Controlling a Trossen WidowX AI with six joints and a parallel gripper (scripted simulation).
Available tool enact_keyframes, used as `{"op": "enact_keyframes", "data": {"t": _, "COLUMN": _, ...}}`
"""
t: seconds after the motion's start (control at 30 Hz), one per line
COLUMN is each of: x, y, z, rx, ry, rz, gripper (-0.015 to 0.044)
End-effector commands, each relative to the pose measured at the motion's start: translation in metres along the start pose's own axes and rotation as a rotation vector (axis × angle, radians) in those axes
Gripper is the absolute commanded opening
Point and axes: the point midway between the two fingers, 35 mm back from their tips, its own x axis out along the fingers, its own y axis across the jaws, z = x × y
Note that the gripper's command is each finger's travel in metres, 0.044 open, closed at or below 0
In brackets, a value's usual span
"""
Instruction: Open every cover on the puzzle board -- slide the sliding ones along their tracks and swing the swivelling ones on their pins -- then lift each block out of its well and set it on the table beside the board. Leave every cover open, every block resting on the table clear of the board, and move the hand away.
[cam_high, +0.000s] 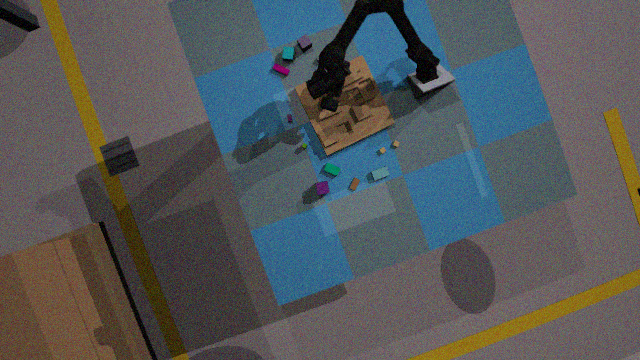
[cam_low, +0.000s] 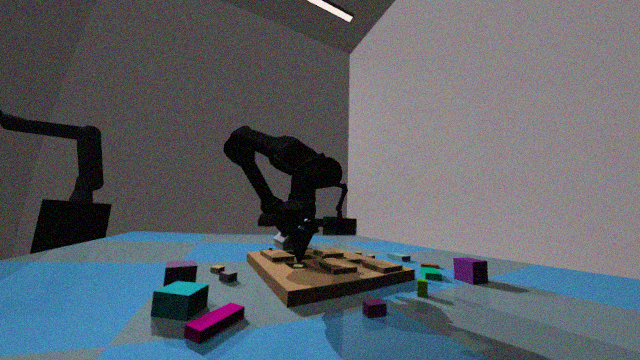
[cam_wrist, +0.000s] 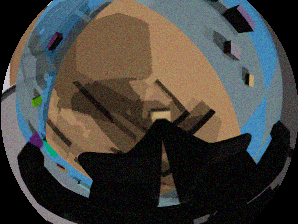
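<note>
When we read the exterior view from left to right, we first meet a mauve block (cam_high: 305, 43) (cam_low: 180, 273) (cam_wrist: 240, 19) and a teal block (cam_high: 288, 53) (cam_low: 180, 301), both resting on the blue-and-grey chequered desk (cam_high: 310, 250) (cam_low: 65, 290) (cam_wrist: 265, 55) beside the puzzle board. Near them we find a magenta bar (cam_high: 281, 69) (cam_low: 215, 322), lying flat, and, farther back, a small tan block (cam_low: 217, 269) (cam_wrist: 250, 79) and a small greyish block (cam_low: 228, 276) (cam_wrist: 234, 49). Next we note the wooden puzzle board (cam_high: 382, 120) (cam_low: 345, 291) (cam_wrist: 175, 45), bearing several raised wooden covers (cam_low: 337, 265); we cannot tell from these views whether every cover is fully open. Over its surface we observe the end effector (cam_high: 331, 95) (cam_low: 299, 259) (cam_wrist: 160, 123), pointing downward, its fingers pressed together with nothing pinched between them. We see a small pale patch (cam_low: 298, 266) (cam_wrist: 161, 115) just beside the fingertips; whether they touch it we cannot tell. Continuing rightward, we find a small plum block (cam_high: 290, 118) (cam_low: 374, 308) (cam_wrist: 55, 41), a pale aqua block (cam_high: 380, 173) (cam_low: 399, 257), an upright lime block (cam_high: 304, 146) (cam_low: 422, 288) (cam_wrist: 37, 101), an orange block (cam_high: 354, 184) (cam_low: 429, 265), a green block (cam_high: 332, 169) (cam_low: 431, 273) and finally a purple block (cam_high: 322, 188) (cam_low: 470, 270), all on the desk, apart from the board.
</note>
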Motion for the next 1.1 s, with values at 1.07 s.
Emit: {"op": "enact_keyframes", "data": {"t": 1.07, "x": 0.010, "y": 0.010, "z": 0.020, "rx": -0.002, "ry": 0.002, "rz": -0.007, "gripper": 0.0000}}
